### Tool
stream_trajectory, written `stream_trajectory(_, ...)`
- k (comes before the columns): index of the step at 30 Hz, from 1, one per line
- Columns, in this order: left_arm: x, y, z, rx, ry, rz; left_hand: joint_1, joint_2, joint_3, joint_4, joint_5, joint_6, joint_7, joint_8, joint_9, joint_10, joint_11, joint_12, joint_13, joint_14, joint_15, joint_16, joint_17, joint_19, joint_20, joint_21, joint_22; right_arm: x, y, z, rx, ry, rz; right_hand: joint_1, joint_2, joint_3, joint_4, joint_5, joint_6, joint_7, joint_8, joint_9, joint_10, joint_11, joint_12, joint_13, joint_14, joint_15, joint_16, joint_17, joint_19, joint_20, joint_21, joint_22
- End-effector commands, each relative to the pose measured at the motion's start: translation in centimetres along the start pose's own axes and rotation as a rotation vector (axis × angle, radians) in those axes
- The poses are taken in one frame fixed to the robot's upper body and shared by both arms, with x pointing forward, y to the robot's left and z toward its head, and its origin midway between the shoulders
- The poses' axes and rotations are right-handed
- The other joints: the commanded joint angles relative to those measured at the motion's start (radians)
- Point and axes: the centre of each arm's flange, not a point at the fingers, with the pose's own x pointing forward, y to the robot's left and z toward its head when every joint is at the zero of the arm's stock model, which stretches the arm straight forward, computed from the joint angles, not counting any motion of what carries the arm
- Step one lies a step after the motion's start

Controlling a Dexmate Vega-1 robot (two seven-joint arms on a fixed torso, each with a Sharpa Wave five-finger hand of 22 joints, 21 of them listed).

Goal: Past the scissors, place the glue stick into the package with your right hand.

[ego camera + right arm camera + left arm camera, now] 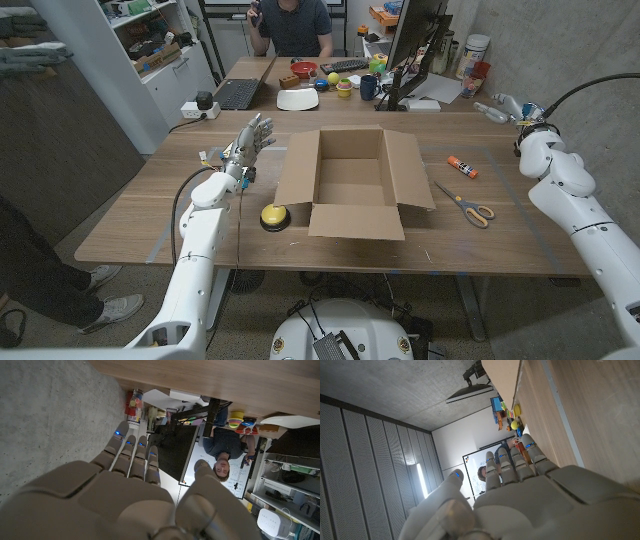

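On the table (140, 215) sat an open cardboard box (352, 182), flaps spread, near the middle. To its right lay the glue stick (462, 166), orange with a black-and-white label, flat on the wood and well apart from the box. Nearer the front edge, between the glue stick and me, the scissors (465, 205) lay with yellow-and-grey handles pointing toward the robot's side. A yellow button (273, 215) on a black base sat just beside the box's left front corner. The left robot hand (248, 141) hovered left of the box, fingers apart, holding nothing. The right robot hand (510, 108) was up near the far right edge, past the glue stick, fingers extended and empty. Behind the table a person (290, 25) sat at a cluttered desk beside a monitor (412, 40).
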Motion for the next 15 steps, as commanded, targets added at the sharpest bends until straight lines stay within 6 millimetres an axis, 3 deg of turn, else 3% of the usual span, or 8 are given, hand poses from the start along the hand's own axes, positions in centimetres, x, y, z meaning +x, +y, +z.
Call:
stream_trajectory(1, -0.2, 0.0, 0.0, 0.005, 0.000, 0.008, 0.002, -0.001, -0.003, -0.003, 0.002, 0.002, 0.001, 0.005, 0.005, 0.003, 0.004, 0.004, 0.004, 0.001, 0.001, 0.008, 0.002, 0.005, -0.004, -0.001, 0.002, 0.6, 1.1, -0.3, -0.044, 0.027, 0.105, 0.027, -0.007, 0.003, -0.020, 0.008, 0.008, -0.004, 0.006, 0.003, 0.000, -0.005, 0.002, 0.003, 0.021, -0.011, 0.011, 0.004, 0.028, 0.000, -0.002, 0.002)
stream_trajectory(7, -0.1, -0.1, 0.0, 0.007, 0.000, 0.001, 0.001, -0.002, -0.004, -0.002, 0.002, 0.000, 0.001, 0.005, 0.005, 0.001, 0.004, 0.004, 0.004, 0.000, 0.002, 0.007, 0.002, 0.005, -0.004, -0.002, 0.002, 0.7, 1.6, -0.3, -0.072, 0.034, 0.136, 0.053, -0.026, -0.002, -0.043, 0.009, 0.024, 0.012, 0.009, 0.004, 0.007, -0.010, 0.005, 0.003, 0.034, -0.018, 0.011, 0.004, 0.051, -0.004, -0.001, 0.003)
stream_trajectory(15, -0.1, -0.1, 0.0, 0.008, 0.002, 0.001, 0.000, -0.003, -0.006, -0.002, 0.002, 0.000, 0.000, 0.005, 0.005, 0.001, 0.004, 0.004, 0.004, 0.000, 0.001, 0.008, 0.002, 0.005, -0.004, -0.003, 0.001, 0.8, 2.3, -0.3, -0.091, 0.040, 0.165, 0.062, -0.038, -0.007, -0.053, 0.010, 0.027, 0.015, 0.009, 0.004, 0.009, -0.012, 0.006, 0.003, 0.041, -0.023, 0.012, 0.004, 0.060, -0.006, -0.001, 0.003)
